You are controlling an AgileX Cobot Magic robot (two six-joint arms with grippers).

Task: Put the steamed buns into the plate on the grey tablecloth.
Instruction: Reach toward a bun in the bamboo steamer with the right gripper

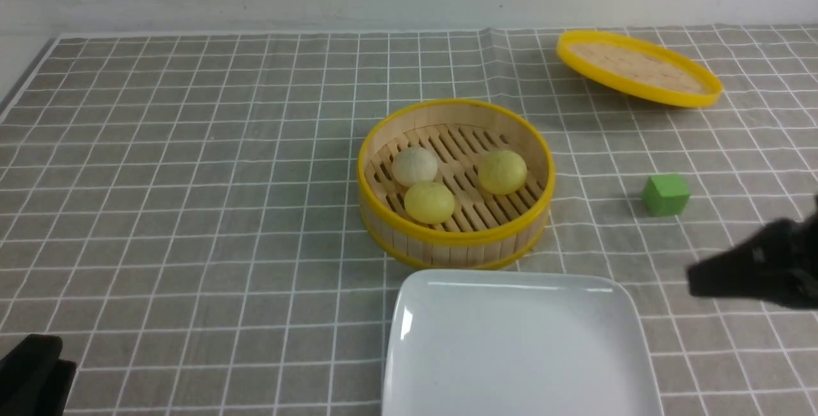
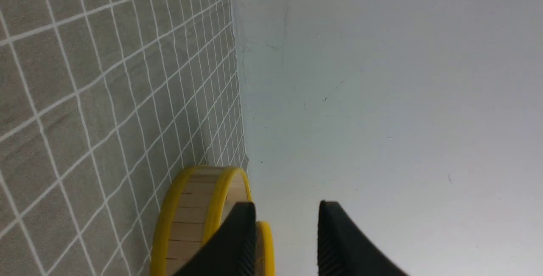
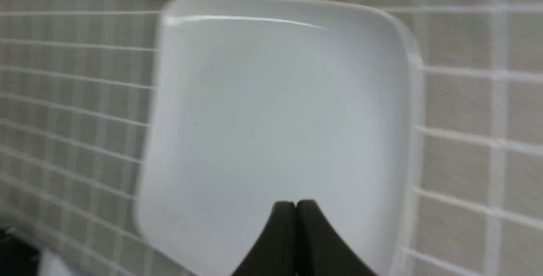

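The three buns (image 1: 429, 202) sit in the round basket (image 1: 456, 234), likely light and soft, best taken gently across their rounded sides. Domes up, round, they show no clear long axis. The right claw (image 3: 295, 203) is clenched on nothing; the left claw (image 2: 287, 204) is parted, holding nothing.

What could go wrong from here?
The white bun nearly touches one yellow bun, so closing on either might nudge the other. The basket's raised wall could catch the right gripper as it reaches in; its jaws are shut and would need opening first.
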